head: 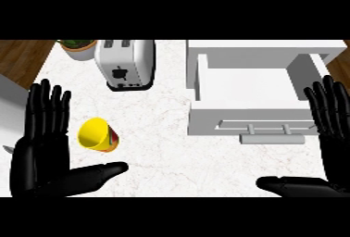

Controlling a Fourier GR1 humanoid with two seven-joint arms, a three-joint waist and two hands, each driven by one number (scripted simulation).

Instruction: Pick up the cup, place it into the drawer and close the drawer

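The fingers (46, 109) of the left hand (40, 159) are held straight and pointed up the view, with the thumb stretched out to the right; nothing is grasped. The fingers (329, 109) of the right hand (338, 152) are likewise extended, the thumb turned inward to the left, and nothing is held there either.

The yellow cup (96, 134) is seen standing upright on the white marble counter (164, 152), its open mouth turned up and a red pattern showing on its side. It is placed just beside the left hand's fingers and above the thumb, without being touched.

To the right, well apart from the cup, the white drawer (249, 88) is pulled out from its cabinet, its inside exposed. A grey bar handle (272, 134) is fixed to its front face, near the right hand's thumb.

Further back, a white toaster (124, 65) is stood on the counter, and a potted plant (78, 46) is set just left of it at the counter's far edge.
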